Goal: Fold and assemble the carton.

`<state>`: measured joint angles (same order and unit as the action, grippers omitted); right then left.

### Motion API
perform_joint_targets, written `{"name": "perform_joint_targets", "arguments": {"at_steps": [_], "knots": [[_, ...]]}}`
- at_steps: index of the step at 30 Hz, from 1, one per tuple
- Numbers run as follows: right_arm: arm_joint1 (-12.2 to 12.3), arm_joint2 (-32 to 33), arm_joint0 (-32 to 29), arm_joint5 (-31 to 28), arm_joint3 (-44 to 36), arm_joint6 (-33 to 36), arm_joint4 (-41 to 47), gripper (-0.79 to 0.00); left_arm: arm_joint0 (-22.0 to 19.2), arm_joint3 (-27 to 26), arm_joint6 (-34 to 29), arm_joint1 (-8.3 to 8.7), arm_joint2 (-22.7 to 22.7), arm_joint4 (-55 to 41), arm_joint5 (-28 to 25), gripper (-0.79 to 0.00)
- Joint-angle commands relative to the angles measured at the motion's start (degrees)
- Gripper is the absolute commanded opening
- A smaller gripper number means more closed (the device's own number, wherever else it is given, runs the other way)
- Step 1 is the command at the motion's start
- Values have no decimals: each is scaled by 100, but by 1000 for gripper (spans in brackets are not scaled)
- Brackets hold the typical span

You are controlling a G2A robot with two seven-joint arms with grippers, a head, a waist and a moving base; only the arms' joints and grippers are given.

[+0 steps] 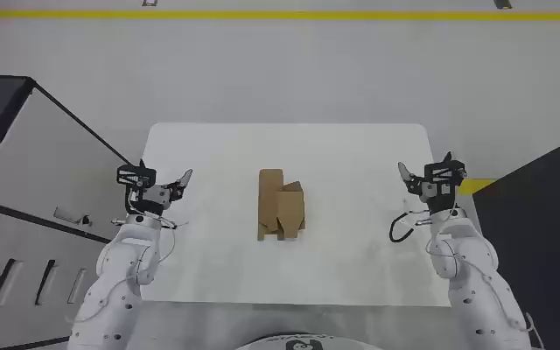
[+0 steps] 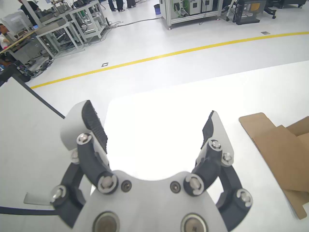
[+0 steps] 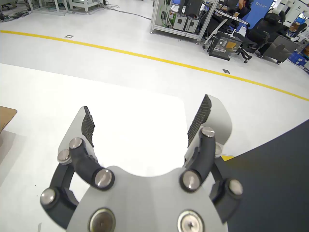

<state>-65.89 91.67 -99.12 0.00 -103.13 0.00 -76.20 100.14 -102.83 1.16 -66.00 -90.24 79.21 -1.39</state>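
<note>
While the left end effector [image 2: 149,112] and right end effector [image 3: 146,103] gape empty, the carton [image 1: 280,206] lies midway between them.

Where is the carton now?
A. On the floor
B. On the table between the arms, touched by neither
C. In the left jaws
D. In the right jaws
B: the carton lies near the middle of the table, while the left jaws and right jaws stand open near the table's two sides, apart from the carton.

Carton [image 2: 277,150] partly beyond left wrist view
</note>
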Motion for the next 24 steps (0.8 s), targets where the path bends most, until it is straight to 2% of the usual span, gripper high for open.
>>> {"name": "perform_joint_targets", "arguments": {"at_steps": [1,5,15,18,24], "knots": [[0,0,0,0,0,0,0,0,23,15,-19,-8,108,120,-14,0],[0,0,0,0,0,0,0,0,9,36,-136,-37,356,305,59,0],[0,0,0,0,0,0,0,0,18,23,-84,-35,399,417,-10,0],[0,0,0,0,0,0,0,0,98,-71,109,-41,663,679,-254,0],[0,0,0,0,0,0,0,0,198,-26,336,-76,1349,1541,-303,0]]}}
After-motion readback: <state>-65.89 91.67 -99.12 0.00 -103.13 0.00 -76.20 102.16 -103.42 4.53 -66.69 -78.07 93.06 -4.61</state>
